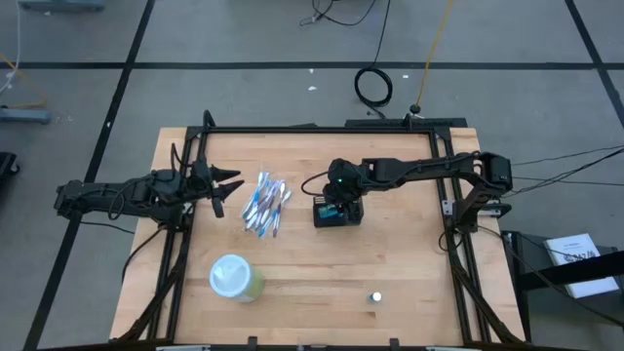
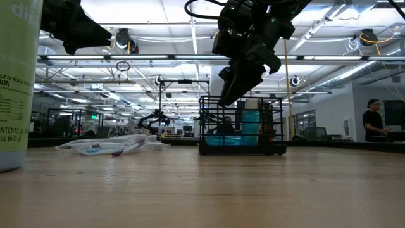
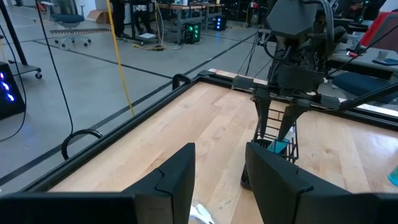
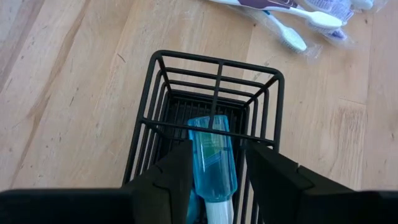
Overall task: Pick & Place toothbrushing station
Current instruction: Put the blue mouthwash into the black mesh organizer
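The toothbrushing station, a black wire caddy (image 1: 336, 215) (image 2: 240, 134) (image 4: 217, 62), stands on its base on the wooden table, right of centre. A blue tube (image 4: 211, 152) (image 2: 251, 125) stands inside it. My right gripper (image 1: 338, 195) (image 2: 226, 96) (image 4: 217, 149) is open and points down just above the caddy's top. Its fingers stand on either side of the tube's upper end, and I see no hold on the tube. My left gripper (image 1: 234, 183) (image 3: 221, 155) is open and empty. It hovers at the table's left and points toward the caddy (image 3: 277, 146).
A loose pile of wrapped toothbrushes (image 1: 265, 205) (image 2: 114, 145) (image 4: 298, 18) lies between the two grippers. A round pale-green canister (image 1: 234, 278) (image 2: 16, 82) stands near the front left. A small round object (image 1: 375, 297) lies near the front. A person (image 2: 373, 120) stands far behind the table.
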You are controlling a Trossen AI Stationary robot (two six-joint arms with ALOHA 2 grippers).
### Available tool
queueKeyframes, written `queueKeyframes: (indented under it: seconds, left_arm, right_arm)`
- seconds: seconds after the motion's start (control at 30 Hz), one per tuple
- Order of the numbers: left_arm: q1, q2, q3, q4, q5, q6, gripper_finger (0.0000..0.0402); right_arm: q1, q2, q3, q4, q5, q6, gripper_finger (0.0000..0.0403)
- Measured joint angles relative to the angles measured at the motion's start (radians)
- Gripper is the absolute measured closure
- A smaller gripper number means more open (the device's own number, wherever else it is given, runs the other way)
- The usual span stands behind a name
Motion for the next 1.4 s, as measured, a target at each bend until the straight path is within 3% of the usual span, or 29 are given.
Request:
queueKeyframes:
  seconds: [0.2, 0.63, 0.73, 0.87, 1.23, 1.4]
  left_arm:
    - [0.0, 0.0, 0.0, 0.0, 0.0, 0.0, 0.0252]
    - [0.0, 0.0, 0.0, 0.0, 0.0, 0.0, 0.0252]
    - [0.0, 0.0, 0.0, 0.0, 0.0, 0.0, 0.0252]
    - [0.0, 0.0, 0.0, 0.0, 0.0, 0.0, 0.0252]
    - [0.0, 0.0, 0.0, 0.0, 0.0, 0.0, 0.0252]
    - [0.0, 0.0, 0.0, 0.0, 0.0, 0.0, 0.0252]
  right_arm:
    - [0.0, -0.016, 0.0, -0.01, 0.0, 0.0, 0.0261]
    - [0.041, -0.234, 0.002, -0.039, -0.005, 0.107, 0.0261]
    - [0.068, -0.265, 0.002, -0.095, -0.048, 0.142, 0.0261]
    - [0.14, -0.281, 0.002, -0.158, -0.11, 0.202, 0.0261]
    - [0.378, -0.287, 0.0, -0.249, -0.108, 0.494, 0.0261]
    - [0.523, -0.286, 0.0, -0.251, -0.084, 0.513, 0.0261]
